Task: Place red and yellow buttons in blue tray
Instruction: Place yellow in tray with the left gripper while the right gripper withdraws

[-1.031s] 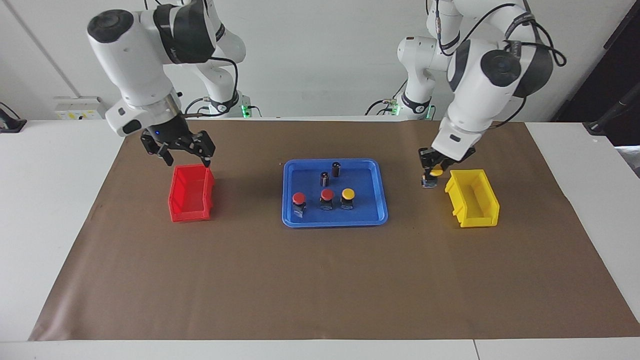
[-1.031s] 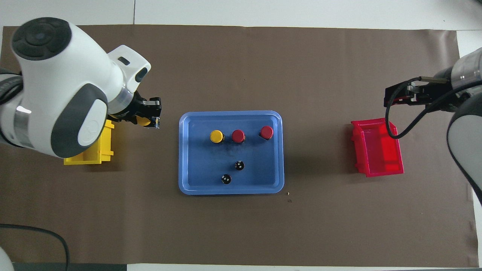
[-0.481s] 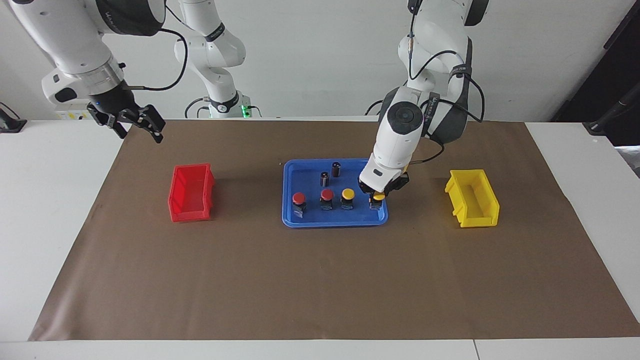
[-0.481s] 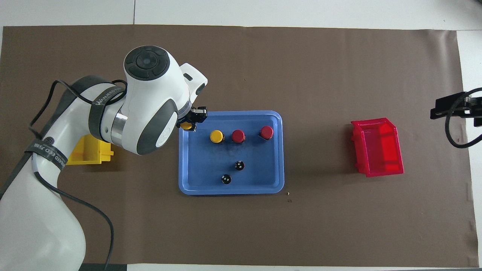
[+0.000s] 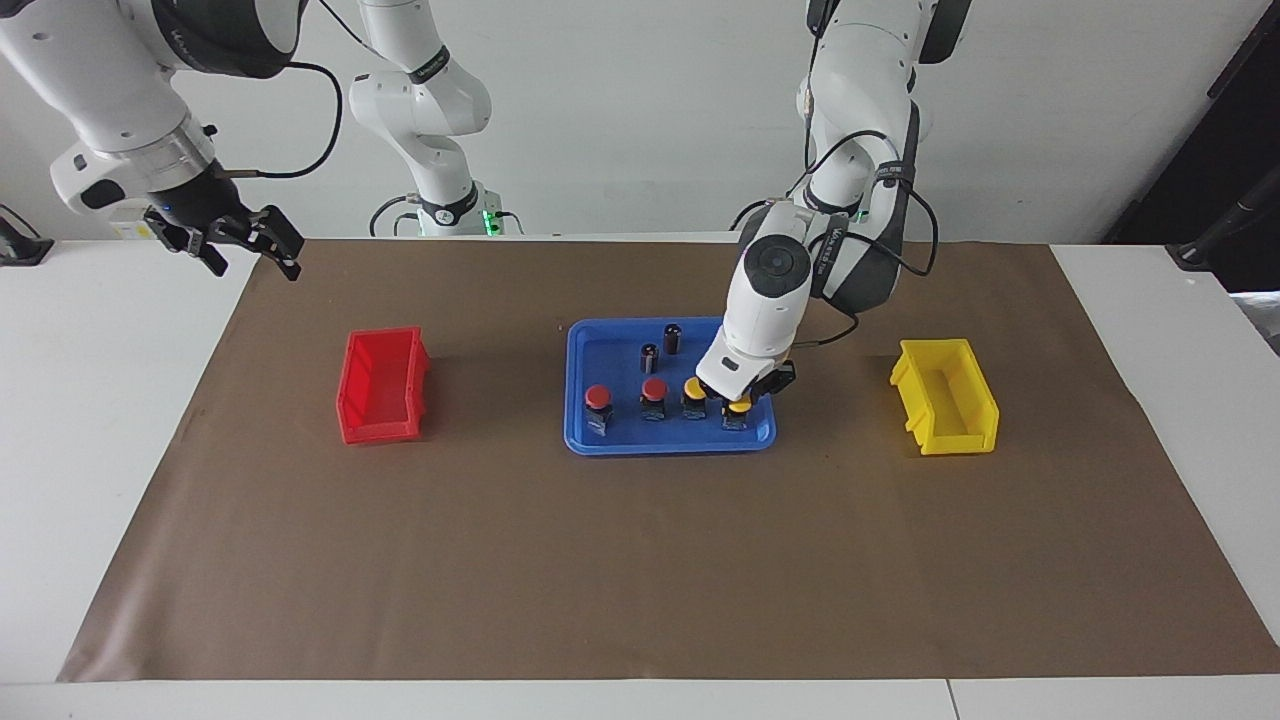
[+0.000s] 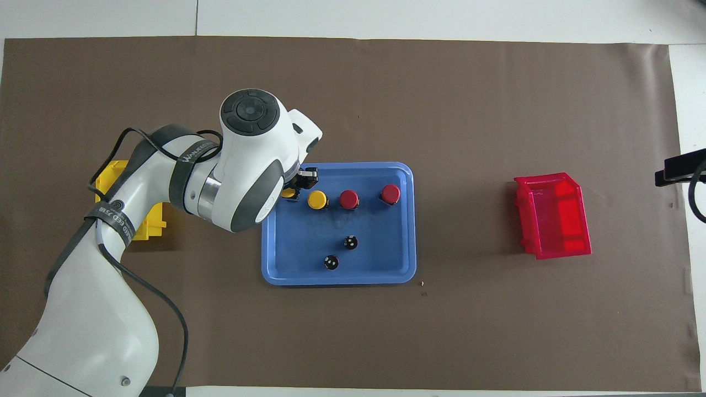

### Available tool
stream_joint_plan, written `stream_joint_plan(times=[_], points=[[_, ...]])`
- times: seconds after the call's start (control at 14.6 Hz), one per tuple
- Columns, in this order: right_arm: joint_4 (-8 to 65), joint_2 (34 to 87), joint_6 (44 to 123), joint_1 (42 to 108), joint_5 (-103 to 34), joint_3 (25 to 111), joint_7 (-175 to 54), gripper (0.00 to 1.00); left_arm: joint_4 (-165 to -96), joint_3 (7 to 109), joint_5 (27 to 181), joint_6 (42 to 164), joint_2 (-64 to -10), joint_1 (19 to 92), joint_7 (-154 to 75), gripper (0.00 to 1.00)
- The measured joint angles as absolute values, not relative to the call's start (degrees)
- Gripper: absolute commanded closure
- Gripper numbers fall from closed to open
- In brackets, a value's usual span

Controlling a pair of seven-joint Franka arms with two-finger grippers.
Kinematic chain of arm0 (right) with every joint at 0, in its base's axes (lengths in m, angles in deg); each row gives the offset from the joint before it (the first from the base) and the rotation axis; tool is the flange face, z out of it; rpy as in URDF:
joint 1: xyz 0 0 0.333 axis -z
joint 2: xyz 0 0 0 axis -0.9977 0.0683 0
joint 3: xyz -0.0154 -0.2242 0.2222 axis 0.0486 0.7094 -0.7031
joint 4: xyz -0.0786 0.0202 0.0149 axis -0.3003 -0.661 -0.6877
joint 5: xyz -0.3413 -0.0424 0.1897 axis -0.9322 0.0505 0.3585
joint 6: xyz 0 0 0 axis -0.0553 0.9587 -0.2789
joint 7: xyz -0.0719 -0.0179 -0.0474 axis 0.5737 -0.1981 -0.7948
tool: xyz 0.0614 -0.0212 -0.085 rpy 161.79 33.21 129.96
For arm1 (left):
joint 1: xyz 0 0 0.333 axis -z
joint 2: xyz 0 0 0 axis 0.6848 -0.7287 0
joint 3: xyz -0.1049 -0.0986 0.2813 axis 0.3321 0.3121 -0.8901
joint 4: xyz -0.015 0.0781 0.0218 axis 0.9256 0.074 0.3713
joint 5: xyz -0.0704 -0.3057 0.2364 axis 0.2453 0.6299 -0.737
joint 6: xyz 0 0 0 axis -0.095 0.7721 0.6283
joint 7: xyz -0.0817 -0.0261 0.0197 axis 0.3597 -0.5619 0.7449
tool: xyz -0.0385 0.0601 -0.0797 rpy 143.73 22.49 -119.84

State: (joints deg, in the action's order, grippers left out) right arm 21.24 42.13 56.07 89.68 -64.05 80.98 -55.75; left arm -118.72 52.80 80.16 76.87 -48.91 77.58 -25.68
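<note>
The blue tray (image 5: 668, 446) (image 6: 298, 242) lies mid-table. In it stand two red buttons (image 5: 597, 397) (image 5: 654, 390) (image 6: 390, 193) (image 6: 348, 199) and a yellow button (image 5: 695, 388) (image 6: 316, 199) in a row. My left gripper (image 5: 739, 398) (image 6: 292, 191) is shut on a second yellow button (image 5: 739, 408) (image 6: 287, 193), held low inside the tray at the end of that row toward the left arm; whether its base touches the floor I cannot tell. My right gripper (image 5: 247, 246) hangs open and empty over the paper's side edge, beyond the red bin.
Two dark capless cylinders (image 5: 650, 356) (image 5: 672, 337) stand in the tray nearer the robots. A red bin (image 5: 382, 386) (image 6: 551, 216) sits toward the right arm's end, a yellow bin (image 5: 946, 396) (image 6: 150, 225) toward the left arm's end, partly under the left arm from overhead.
The left gripper carried the yellow button from beside the yellow bin into the tray and lowered it beside the row. The right gripper rose from the red bin and moved out sideways, away from the tray.
</note>
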Motion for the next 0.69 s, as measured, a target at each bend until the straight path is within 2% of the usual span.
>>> stream_joint_plan(times=[0.07,0.14,0.21,0.48,0.69], points=[[21.2,42.1,56.1,89.7,-64.1,81.1,-56.0,0.0,-118.8,52.8,80.2,76.9,-48.8,77.6,-25.7,0.66],[21.2,42.1,56.1,89.7,-64.1,81.1,-56.1,0.0,-118.8,52.8,80.2,76.9,-48.8,77.6,-25.7,0.56],[21.2,42.1,56.1,89.7,-64.1,81.1,-56.1,0.0,-118.8,52.8,80.2,76.9,-48.8,77.6,-25.7,0.52],[21.2,42.0,56.1,89.4,-64.1,80.9,-56.1,0.0,-117.6,52.5,82.8,75.4,-48.4,77.5,-25.7,0.48],[21.2,42.0,56.1,89.4,-64.1,80.7,-56.1,0.0,-114.2,51.8,83.0,68.6,-46.5,77.4,-25.7,0.47]])
